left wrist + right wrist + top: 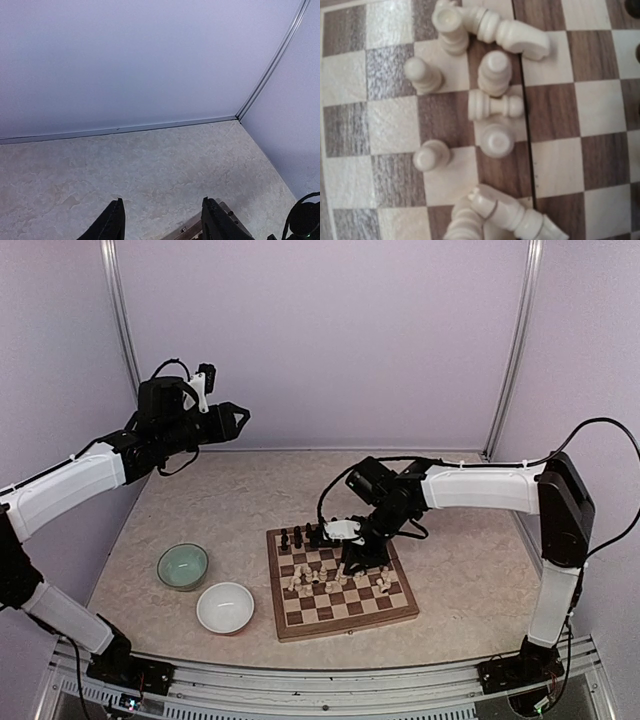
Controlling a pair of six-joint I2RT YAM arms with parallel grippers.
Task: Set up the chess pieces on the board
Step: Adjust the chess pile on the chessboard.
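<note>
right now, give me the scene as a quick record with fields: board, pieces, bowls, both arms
board: wooden chessboard, flat on the table
dark pieces: standing along the board's far edge, left part
cream pieces: clustered mid-board, some upright, some lying on their sides
bowls: green bowl and white bowl, left of the board, both look empty
left arm: raised, away from the board; left fingers apart, holding nothing
right arm: reaching low over the cream cluster; open or shut cannot be told
</note>
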